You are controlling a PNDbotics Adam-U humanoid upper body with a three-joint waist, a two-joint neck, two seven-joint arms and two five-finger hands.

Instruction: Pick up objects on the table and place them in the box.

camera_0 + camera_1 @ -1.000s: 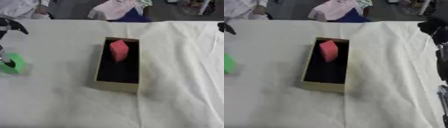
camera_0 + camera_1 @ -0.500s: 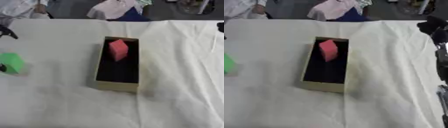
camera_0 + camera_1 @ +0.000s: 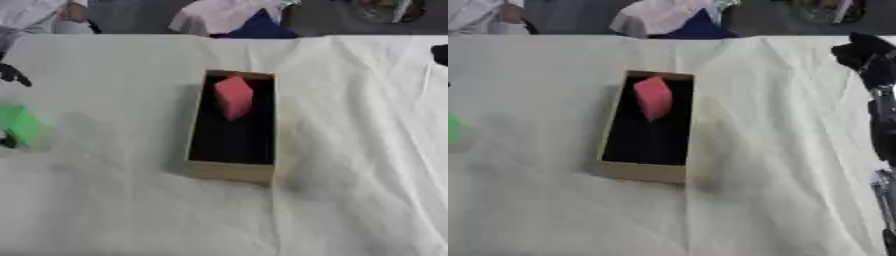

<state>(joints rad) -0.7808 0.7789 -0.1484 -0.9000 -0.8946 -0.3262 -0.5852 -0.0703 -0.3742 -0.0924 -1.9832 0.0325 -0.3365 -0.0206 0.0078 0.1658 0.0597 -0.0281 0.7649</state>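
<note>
- Left eye view is showing a worktop [image 3: 350,150] draped in a wrinkled white cloth, with a tan box [image 3: 229,171] sitting near its middle, long side running from the near edge toward the far edge.
- A pink block [image 3: 233,96] is standing tilted inside the box, at its far end, against the black lining.
- A green block [image 3: 19,125] is lying on the cloth at the worktop's left edge, well apart from the box.
- The left hand [image 3: 10,74] is showing only as two dark shapes at the left edge, one beyond the green block and one at its near left side; whether its fingers are spread or curled cannot be told.
- The right hand [image 3: 861,54] is hanging over the far right corner, its black arm running down the right edge; its fingers cannot be made out either.
</note>
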